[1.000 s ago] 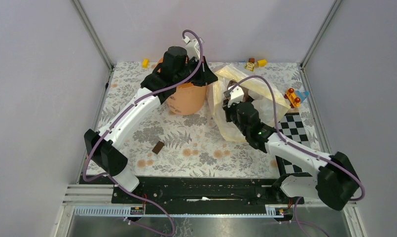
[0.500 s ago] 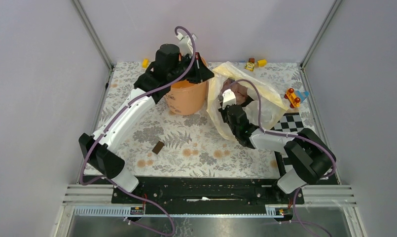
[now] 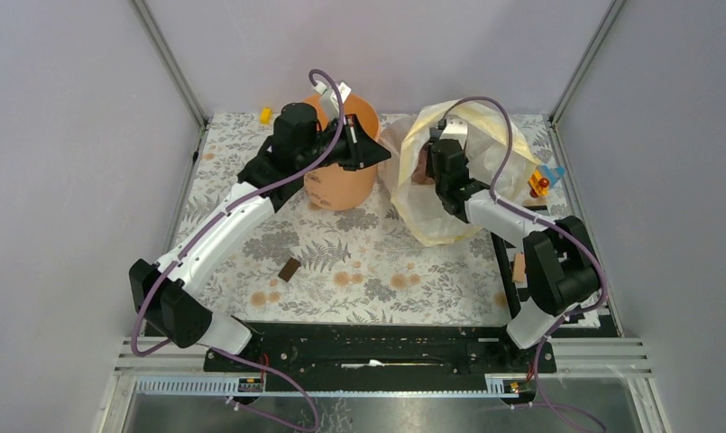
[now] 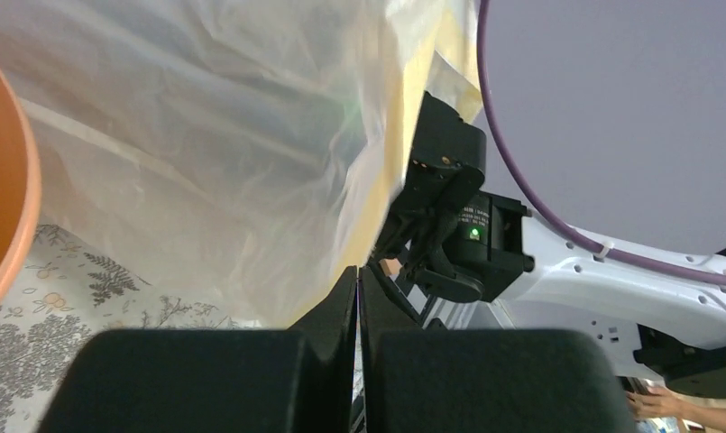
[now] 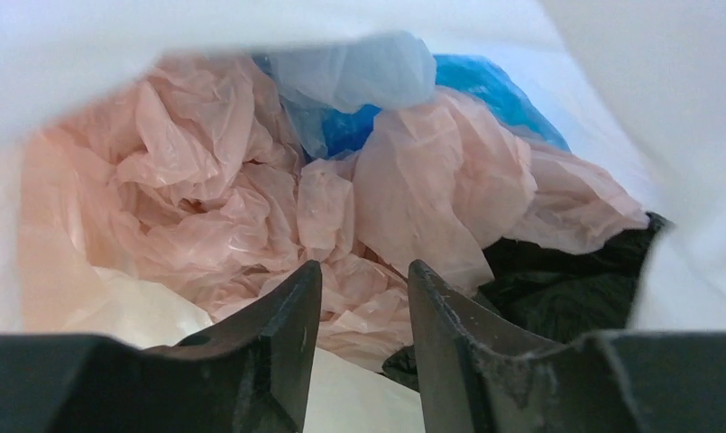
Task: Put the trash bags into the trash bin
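The pale-pink trash bag (image 5: 251,180) lies crumpled inside the cream-yellow bag (image 3: 485,149), seen in the right wrist view. My right gripper (image 5: 359,271) is open inside that bag, its fingertips just above the pink film and holding nothing. From above it shows through the bag's open mouth. The peach-orange bin (image 3: 341,185) stands left of the bag; its rim also shows in the left wrist view (image 4: 16,198). My left gripper (image 3: 384,155) sits between bin and bag. It is shut (image 4: 357,271) and empty.
Blue film (image 5: 485,86), black film (image 5: 557,289) and a whitish bag (image 5: 133,316) lie beside the pink one. A small brown block (image 3: 289,269) lies mid-table. A yellow block (image 3: 266,115) and a toy car (image 3: 539,180) sit toward the back. Frame posts stand at the back corners.
My right arm has swung toward the back and pushed its gripper into the cream-yellow bag, which now stands puffed and taller. My left arm has shifted only a little.
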Controlling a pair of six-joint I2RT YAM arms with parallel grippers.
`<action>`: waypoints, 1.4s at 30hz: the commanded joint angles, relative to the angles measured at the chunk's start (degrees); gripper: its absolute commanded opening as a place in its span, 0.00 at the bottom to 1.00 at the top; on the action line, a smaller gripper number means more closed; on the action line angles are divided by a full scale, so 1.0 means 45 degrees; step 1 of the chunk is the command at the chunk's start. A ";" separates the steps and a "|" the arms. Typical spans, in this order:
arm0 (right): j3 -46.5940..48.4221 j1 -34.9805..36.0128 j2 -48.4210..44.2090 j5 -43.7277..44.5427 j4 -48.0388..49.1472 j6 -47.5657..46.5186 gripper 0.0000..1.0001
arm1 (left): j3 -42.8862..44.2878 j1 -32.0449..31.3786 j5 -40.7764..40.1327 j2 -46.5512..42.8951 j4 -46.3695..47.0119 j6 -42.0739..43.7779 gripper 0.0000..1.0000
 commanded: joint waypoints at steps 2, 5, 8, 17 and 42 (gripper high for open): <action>0.0823 -0.0704 -0.0679 0.0470 -0.2569 0.1853 0.49 | -0.0391 -0.0051 0.0881 -0.0527 0.1493 -0.0557 0.00; 0.0369 -0.0738 -0.1250 0.0321 -0.3607 0.2487 0.52 | -0.0413 -0.0066 0.0950 -0.0761 0.1664 -0.0644 0.00; -0.1013 -0.0728 -0.2343 0.0093 -0.3853 0.3242 0.55 | -0.0483 -0.0066 0.0856 -0.1005 0.1664 -0.0613 0.00; -0.2929 -0.0728 -0.4025 0.0305 -0.3790 0.3329 0.64 | -0.0623 -0.0059 0.0516 -0.1192 0.1392 -0.0440 0.00; 0.1436 -0.0731 -0.1433 -0.1642 -0.3623 0.2062 0.60 | -0.3309 -0.3333 -0.4055 -0.0180 0.5762 0.4483 0.99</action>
